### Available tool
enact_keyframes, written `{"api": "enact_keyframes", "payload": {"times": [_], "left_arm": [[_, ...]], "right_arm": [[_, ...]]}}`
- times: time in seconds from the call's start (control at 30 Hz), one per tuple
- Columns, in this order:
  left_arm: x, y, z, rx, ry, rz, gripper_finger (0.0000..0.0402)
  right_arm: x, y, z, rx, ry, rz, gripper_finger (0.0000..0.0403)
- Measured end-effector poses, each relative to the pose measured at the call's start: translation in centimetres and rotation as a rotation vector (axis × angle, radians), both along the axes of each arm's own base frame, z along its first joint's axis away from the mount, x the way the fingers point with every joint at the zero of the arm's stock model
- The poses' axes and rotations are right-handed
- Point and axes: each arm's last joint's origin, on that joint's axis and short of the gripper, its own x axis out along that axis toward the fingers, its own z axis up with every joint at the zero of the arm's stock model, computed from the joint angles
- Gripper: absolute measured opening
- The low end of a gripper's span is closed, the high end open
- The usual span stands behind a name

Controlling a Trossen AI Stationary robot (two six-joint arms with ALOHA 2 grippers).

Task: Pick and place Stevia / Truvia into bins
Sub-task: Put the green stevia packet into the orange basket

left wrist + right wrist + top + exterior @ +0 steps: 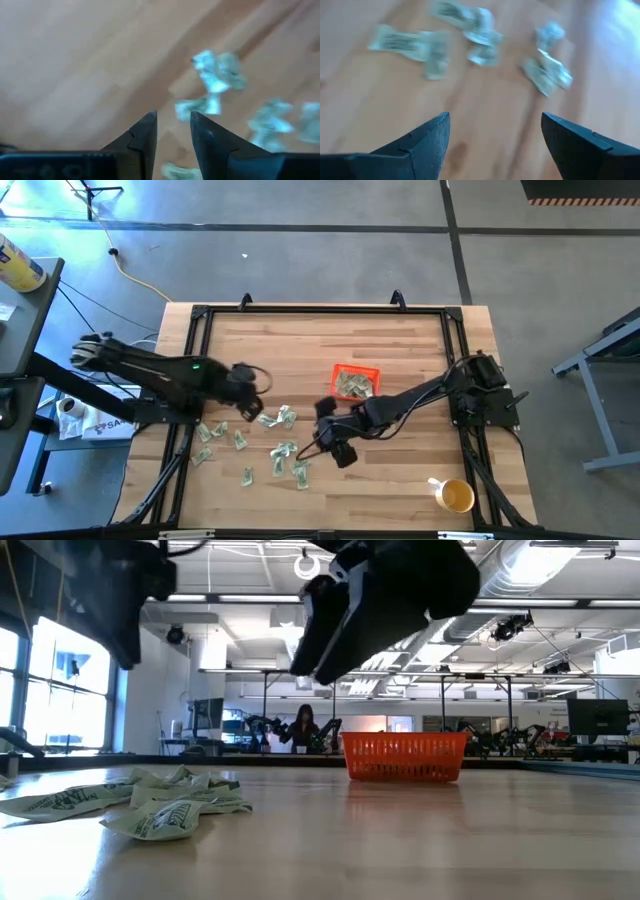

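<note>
Left pincer [262, 406]: I am hovering empty, narrowly parted, over sachets [283, 448].
Right pincer [330, 432]: I am gaping wide, empty, beside the bin [355, 382].

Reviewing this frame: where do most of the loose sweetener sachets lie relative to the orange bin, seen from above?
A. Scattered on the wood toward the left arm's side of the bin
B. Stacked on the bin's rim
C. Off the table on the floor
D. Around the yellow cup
A: in the high view the loose sachets are strewn on the wood between the left gripper and the orange bin, nearer the table's front edge; a few already lie inside the bin.
</note>
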Motion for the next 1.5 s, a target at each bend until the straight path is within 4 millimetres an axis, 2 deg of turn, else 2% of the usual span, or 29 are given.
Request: {"api": "enact_keyframes", "payload": {"times": [0.07, 0.17, 0.37, 0.5, 0.63, 0.87, 1.07, 1.23, 1.37, 1.5], "left_arm": [[-1.4, -0.5, -0.4, -0.042, -0.063, 0.039, 0.0149], [-2.3, -1.3, -1.4, -0.094, -0.141, 0.036, 0.0149], [-2.6, -3.4, -3.4, -0.129, -0.173, -0.087, 0.0149], [-2.6, -4.2, -3.6, -0.151, -0.185, -0.111, 0.0149], [-2.5, -4.3, -3.6, -0.151, -0.201, -0.112, 0.0149], [-2.4, -4.3, -3.5, -0.146, -0.216, -0.107, 0.0149], [-2.3, -4.3, -3.5, -0.145, -0.219, -0.107, 0.0149], [-2.3, -4.3, -3.5, -0.144, -0.219, -0.107, 0.0149], [-2.4, -4.3, -3.5, -0.138, -0.21, -0.109, 0.015], [-2.4, -4.3, -3.6, -0.134, -0.207, -0.108, 0.015]], "right_arm": [[0.3, 0.3, -0.8, 0.031, 0.016, 0.033, 0.0302], [0.6, 0.3, -1.7, 0.171, 0.058, -0.079, 0.0302], [1.5, 1.3, -2.6, 0.349, 0.024, -0.182, 0.0302], [2.2, 2.4, -3.7, 0.426, -0.004, -0.213, 0.0302], [2.7, 2.7, -5.3, 0.436, -0.011, -0.285, 0.0289], [3.2, 2.8, -7.1, 0.439, -0.007, -0.323, 0.0236], [3.4, 3.4, -7.7, 0.426, -0.036, -0.289, 0.02], [3.6, 3.9, -8.5, 0.421, -0.056, -0.274, 0.0189], [3.4, 3.5, -9.0, 0.407, -0.018, -0.306, 0.0175], [3.6, 2.9, -9.2, 0.408, -0.013, -0.324, 0.014]]}}
